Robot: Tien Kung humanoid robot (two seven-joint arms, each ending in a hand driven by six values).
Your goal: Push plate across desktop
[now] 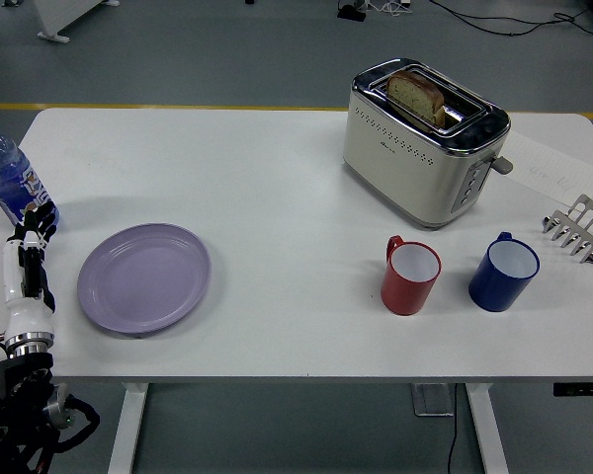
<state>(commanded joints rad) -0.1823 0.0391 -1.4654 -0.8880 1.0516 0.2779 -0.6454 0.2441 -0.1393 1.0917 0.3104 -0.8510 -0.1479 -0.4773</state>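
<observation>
The white tabletop (277, 178) stood on a grey floor with a yellow line. The left hand (30, 262) lay at its left edge, fingers straight, holding nothing, beside the round lilac plate (144, 277). A blue bottle (8, 176) was cut off. A bread-loaded toaster (420, 148) and red mug (410, 276) stood well right.

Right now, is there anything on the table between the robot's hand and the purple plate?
No. In the head view, only bare white table separates the left hand from the purple plate.
</observation>
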